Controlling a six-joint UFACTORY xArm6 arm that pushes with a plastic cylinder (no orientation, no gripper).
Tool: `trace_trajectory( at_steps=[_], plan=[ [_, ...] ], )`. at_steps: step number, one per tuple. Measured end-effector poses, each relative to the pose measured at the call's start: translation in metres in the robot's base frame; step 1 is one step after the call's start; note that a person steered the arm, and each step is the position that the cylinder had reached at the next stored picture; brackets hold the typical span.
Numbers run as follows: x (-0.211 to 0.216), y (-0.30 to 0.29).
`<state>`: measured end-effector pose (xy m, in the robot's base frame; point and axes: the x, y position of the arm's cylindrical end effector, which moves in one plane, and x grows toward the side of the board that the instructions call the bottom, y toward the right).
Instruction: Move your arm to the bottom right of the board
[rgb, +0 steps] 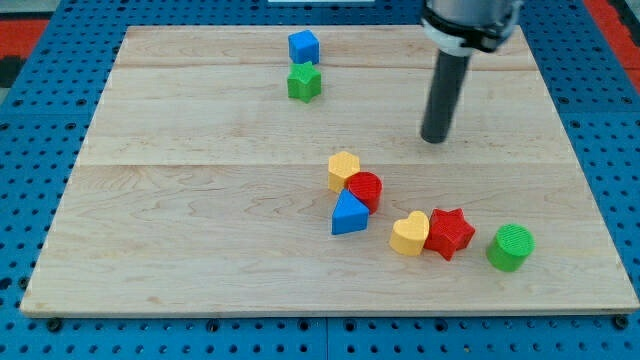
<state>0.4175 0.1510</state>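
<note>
Rod standing upright over the wooden bench (200, 200), tip (434, 139) resting on bare wood at about 2 to 3 o'clock from the board's centre, well apart from every block; no tool fitted, only the plain rod, grasping nothing. At 7 o'clock from the tip, clustered: yellow hexagon (343, 169), red cylinder (365, 189), blue triangle (348, 214). At 6 o'clock: yellow heart (410, 234) touching red star (449, 233), green cylinder (511, 247) just beside; at 10 o'clock: blue cube (303, 46) above green star (304, 82).

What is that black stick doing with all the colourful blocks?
I am a robot arm, and the stick is my rod. My tip rests on the wooden board toward the view's upper right, touching no block. I am meant to go to the board's bottom right corner. The yellow heart, red star and green cylinder sit below my tip, near that corner.
</note>
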Motion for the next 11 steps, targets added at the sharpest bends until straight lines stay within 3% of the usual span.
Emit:
trace_trajectory(
  at_steps=[2,6,8,10,11],
  plan=[
    [0.081,0.003],
    [0.080,-0.065],
    [0.076,-0.053],
    [0.052,-0.085],
    [0.044,-0.004]
  ],
)
